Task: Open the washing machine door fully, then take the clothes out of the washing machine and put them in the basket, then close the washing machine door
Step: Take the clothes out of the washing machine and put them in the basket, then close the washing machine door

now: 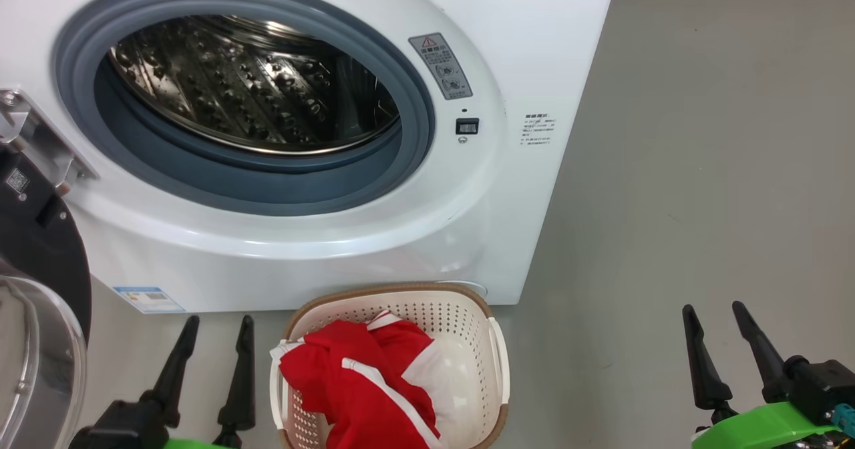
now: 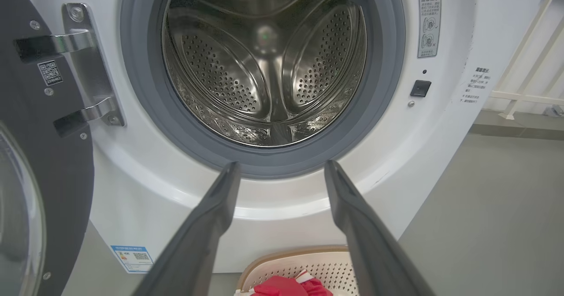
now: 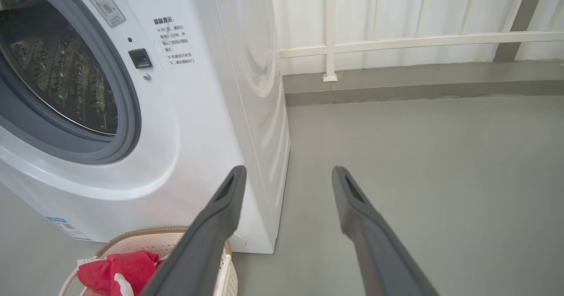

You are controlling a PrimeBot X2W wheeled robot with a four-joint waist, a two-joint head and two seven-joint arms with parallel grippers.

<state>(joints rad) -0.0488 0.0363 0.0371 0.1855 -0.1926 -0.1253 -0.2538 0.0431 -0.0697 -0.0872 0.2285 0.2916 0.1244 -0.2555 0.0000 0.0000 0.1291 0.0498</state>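
Observation:
The white washing machine (image 1: 534,48) stands with its steel drum (image 1: 254,81) bare. Its door (image 1: 40,248) hangs swung out at the left, black rim and glass bowl (image 2: 17,208) showing. The red and white clothes (image 1: 367,382) lie in the cream basket (image 1: 467,329) on the floor just before the machine; they also peek up in the left wrist view (image 2: 286,286) and the right wrist view (image 3: 119,271). My left gripper (image 1: 217,325) is open, left of the basket and below the drum mouth. My right gripper (image 1: 716,312) is open over bare floor, well right of the basket.
Grey floor (image 1: 701,168) spreads to the right of the machine. A white railing (image 3: 396,42) and a low kerb (image 3: 418,84) run behind it. The door hinge bracket (image 2: 83,62) juts out at the machine's left side.

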